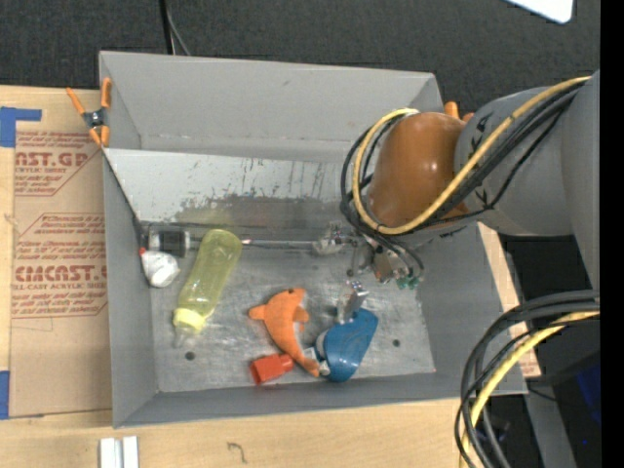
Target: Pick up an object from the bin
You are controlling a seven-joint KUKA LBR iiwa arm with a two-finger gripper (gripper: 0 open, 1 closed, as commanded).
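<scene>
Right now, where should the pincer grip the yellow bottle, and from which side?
Likely the middle of the yellow bottle, from above: it lies flat, long and narrow, bare floor to its right. Keep clear of the white ball at its left.

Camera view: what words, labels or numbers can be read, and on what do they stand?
"CAST.GP": red print on the cardboard left of the bin, start cut off.
"CMCAST.": same cardboard, lower down.
"CAST ACRYLIC": small line beneath; rest unclear.
Slanted print between them: too small to read.
Things in the bin: no legible text.
</scene>
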